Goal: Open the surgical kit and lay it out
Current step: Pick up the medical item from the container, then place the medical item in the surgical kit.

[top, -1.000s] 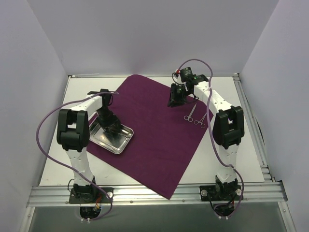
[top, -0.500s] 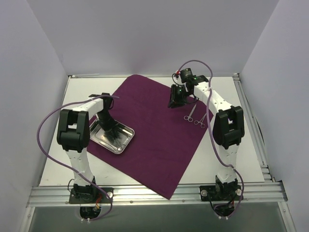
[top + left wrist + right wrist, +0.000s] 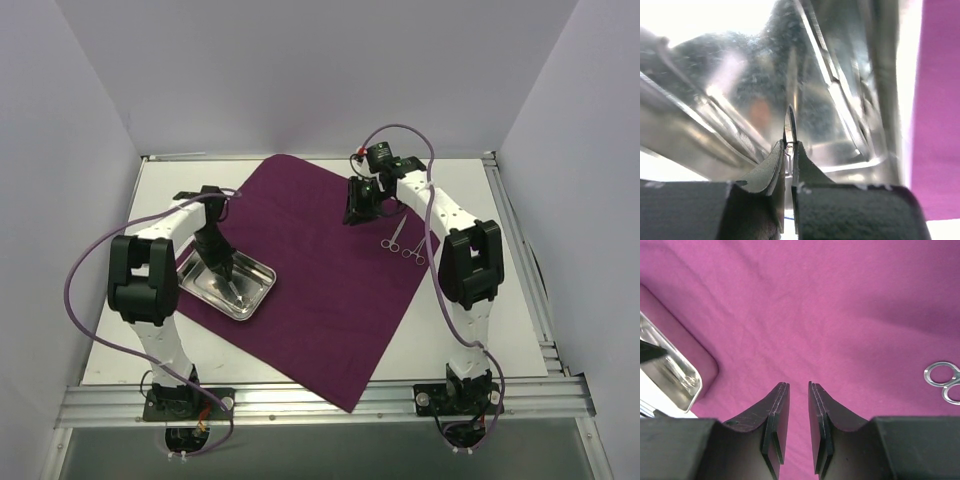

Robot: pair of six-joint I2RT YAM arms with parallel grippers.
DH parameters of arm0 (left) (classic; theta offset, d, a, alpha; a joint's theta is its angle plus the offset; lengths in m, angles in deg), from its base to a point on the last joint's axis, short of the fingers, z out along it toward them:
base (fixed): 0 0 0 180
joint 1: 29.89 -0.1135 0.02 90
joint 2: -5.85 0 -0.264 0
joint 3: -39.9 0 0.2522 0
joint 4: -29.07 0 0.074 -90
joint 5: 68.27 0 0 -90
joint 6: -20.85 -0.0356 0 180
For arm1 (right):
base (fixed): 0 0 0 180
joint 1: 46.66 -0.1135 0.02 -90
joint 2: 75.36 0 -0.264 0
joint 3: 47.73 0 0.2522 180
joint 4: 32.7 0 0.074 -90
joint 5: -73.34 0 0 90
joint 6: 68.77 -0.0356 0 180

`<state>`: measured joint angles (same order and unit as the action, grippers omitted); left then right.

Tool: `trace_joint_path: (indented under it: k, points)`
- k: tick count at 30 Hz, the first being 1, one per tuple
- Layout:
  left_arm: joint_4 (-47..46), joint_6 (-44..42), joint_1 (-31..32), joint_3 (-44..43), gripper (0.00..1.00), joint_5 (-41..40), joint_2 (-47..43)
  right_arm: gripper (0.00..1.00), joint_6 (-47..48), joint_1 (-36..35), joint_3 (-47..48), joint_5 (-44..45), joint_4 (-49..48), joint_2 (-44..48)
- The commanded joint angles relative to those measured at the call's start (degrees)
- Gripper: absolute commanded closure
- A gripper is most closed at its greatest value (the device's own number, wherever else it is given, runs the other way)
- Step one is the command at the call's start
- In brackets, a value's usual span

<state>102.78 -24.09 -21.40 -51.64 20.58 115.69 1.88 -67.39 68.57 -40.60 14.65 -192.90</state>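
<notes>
The left end effector (image 3: 789,145) nips a thin instrument (image 3: 790,120) in the tray (image 3: 860,75) by its edge, so it may slip when lifted; the right end effector (image 3: 798,386) hangs narrow, empty.

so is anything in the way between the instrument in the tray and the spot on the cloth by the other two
Nothing lies on the cloth between them. The left pincer grips the thin instrument in the tray, so only the rim needs clearing; the right pincer hovers near the two laid instruments.
</notes>
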Motion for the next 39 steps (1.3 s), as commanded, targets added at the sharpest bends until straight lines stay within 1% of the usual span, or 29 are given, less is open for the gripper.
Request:
trace_joint_path:
  k: [1, 5, 6, 9, 10, 12, 14, 15, 16, 18, 19, 21, 26, 27, 30, 32, 35, 38, 39]
  points:
    - [2.0, -4.5, -0.6, -5.9, 0.98, -1.5, -6.5, 0.77, 0.9, -1.6, 2.6, -0.6, 0.3, 3.5]
    - [-0.3, -7.3, -0.3, -7.9, 0.98, 1.1, -11.2, 0.73, 1.1, -2.7, 4.7, -2.5, -0.6, 3.4]
    - [-0.7, -8.4, -0.3, -8.0, 0.98, 3.2, -12.0, 0.69, 1.2, -3.0, 5.0, -3.6, -0.9, 2.9]
    - [-1.2, -10.9, 0.0, -8.4, 0.98, 7.2, -14.4, 0.66, 2.9, -3.8, 7.0, -10.5, -1.1, 1.7]
    - [-1.5, -11.6, 0.2, -8.5, 0.98, 8.3, -15.5, 0.64, 3.4, -4.2, 7.2, -15.0, -2.1, 1.7]
    - [-1.9, -12.6, 0.7, -8.8, 0.98, 11.8, -16.7, 0.61, 3.0, -5.1, 5.8, -22.1, -5.4, 2.1]
    - [-3.7, -13.0, 1.0, -8.8, 0.98, 15.6, -18.4, 0.59, 2.0, -7.1, 4.8, -28.6, -10.4, 2.6]
    - [-3.9, -12.6, 1.4, -9.1, 0.98, 17.0, -18.9, 0.54, 1.3, -8.1, 4.3, -29.5, -11.9, 3.2]
    - [-4.1, -12.5, 1.7, -9.3, 0.98, 19.6, -19.6, 0.52, 0.7, -10.1, 2.7, -30.3, -15.5, 3.5]
    - [-4.0, -11.8, 2.4, -10.6, 0.98, 22.4, -19.9, 0.52, -2.6, -11.8, 0.8, -33.5, -19.4, 4.1]
    - [-3.7, -11.4, 2.7, -11.1, 0.98, 22.9, -20.5, 0.52, -4.3, -12.6, -1.4, -34.1, -23.9, 4.3]
    - [-3.5, -10.9, 3.0, -11.4, 0.98, 25.0, -21.2, 0.52, -5.6, -14.9, -2.3, -34.4, -25.7, 4.7]
    - [-2.6, -8.7, 3.6, -10.7, 0.98, 26.5, -22.9, 0.52, -0.2, -18.5, 1.0, -31.4, -17.2, 3.3]
    - [-2.6, -8.5, 3.8, -10.6, 0.98, 26.4, -23.3, 0.52, -0.2, -18.9, 0.6, -30.9, -17.2, 3.6]
    - [-2.6, -8.2, 4.1, -9.8, 0.98, 26.4, -24.1, 0.52, -3.7, -19.1, -2.4, -28.9, -21.7, 5.4]
    - [-2.6, -8.1, 4.2, -9.4, 0.98, 27.0, -24.3, 0.53, -3.9, -19.4, -2.6, -28.5, -22.0, 5.5]
    - [-3.1, -7.8, 4.3, -9.0, 0.98, 27.6, -24.8, 0.55, -3.9, -19.7, -2.3, -28.2, -21.3, 5.1]
    - [-3.2, -7.6, 4.5, -8.8, 0.98, 28.0, -25.0, 0.61, -3.8, -20.0, -1.6, -27.7, -21.0, 4.6]
    - [-3.2, -7.6, 4.5, -8.8, 0.98, 28.2, -25.0, 0.65, -3.6, -20.0, -1.2, -28.1, -20.8, 4.0]
